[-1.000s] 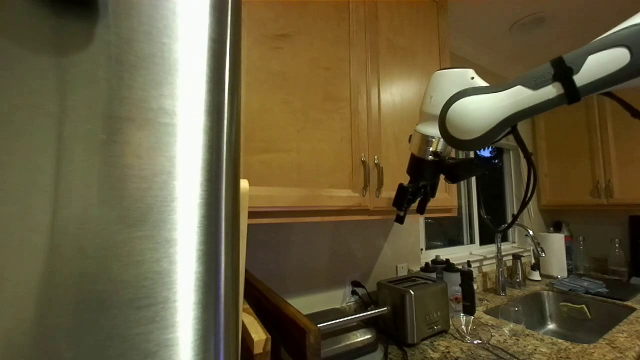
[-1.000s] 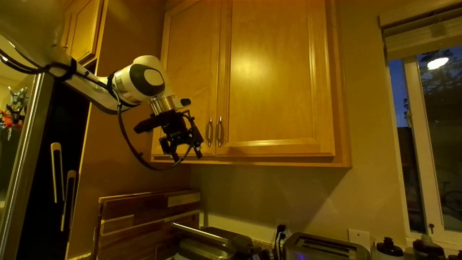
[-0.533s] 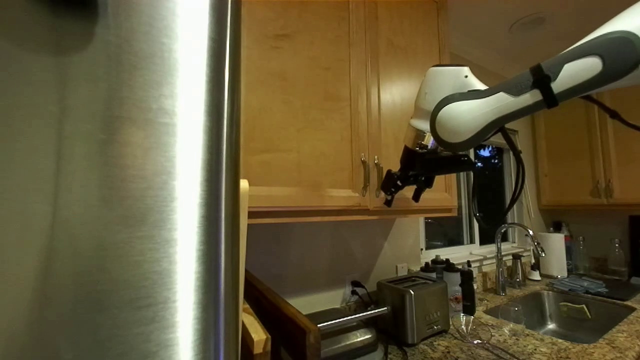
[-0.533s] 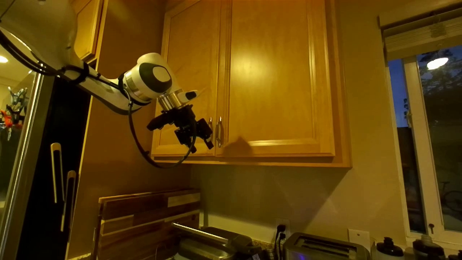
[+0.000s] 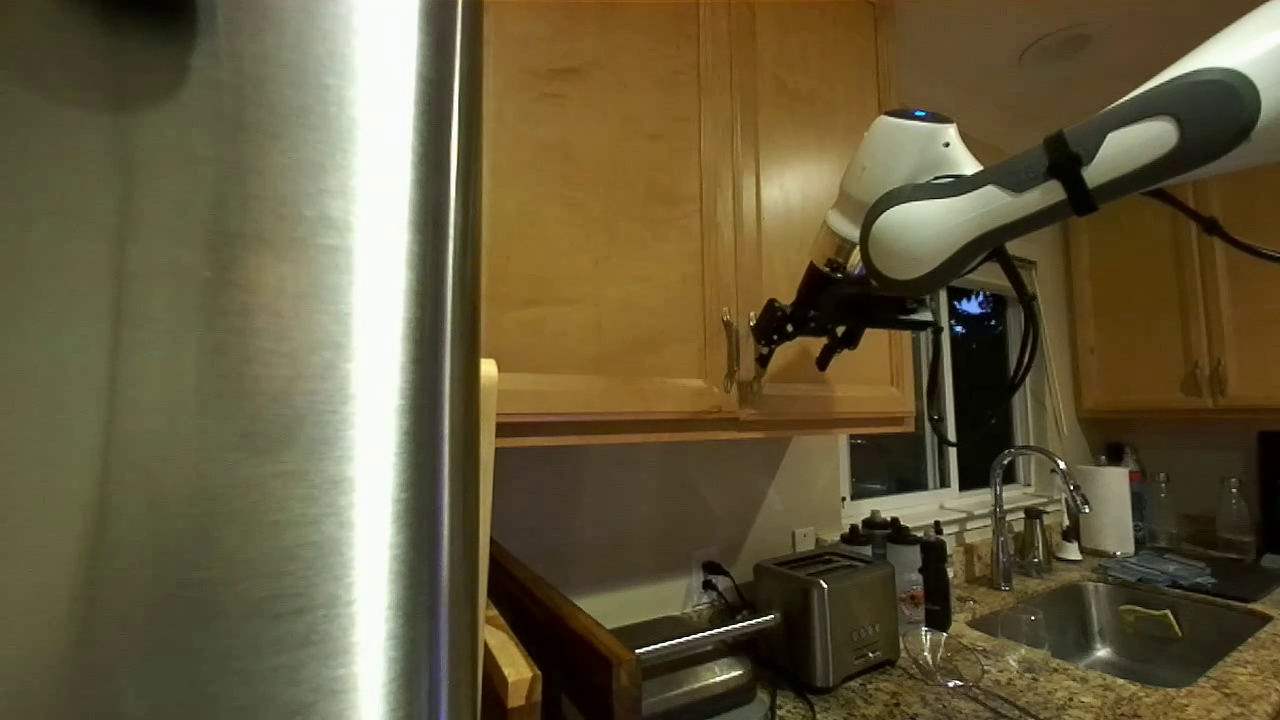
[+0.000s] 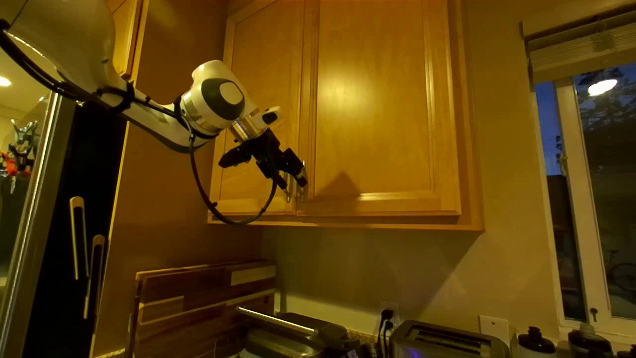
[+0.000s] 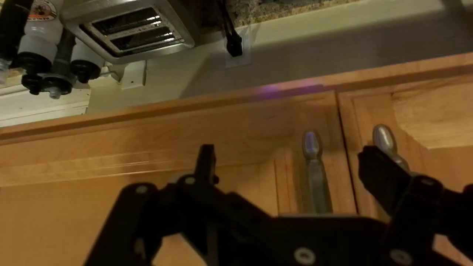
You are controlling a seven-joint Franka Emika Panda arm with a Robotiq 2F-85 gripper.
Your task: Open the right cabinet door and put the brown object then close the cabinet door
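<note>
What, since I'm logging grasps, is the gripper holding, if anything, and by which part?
Nothing is held: the gripper is open, and in the wrist view the handle of the right door shows between its spread fingers, ungripped.

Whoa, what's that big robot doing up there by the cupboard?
The robot arm has its gripper up at the handle of the right cabinet door. The gripper is open. From the wrist camera, that handle shows between its two spread fingers, but I can't tell if they're touching it. The right door and the left door are both shut. My guess is that it will try to grab the handle and pull the right door open.
</note>
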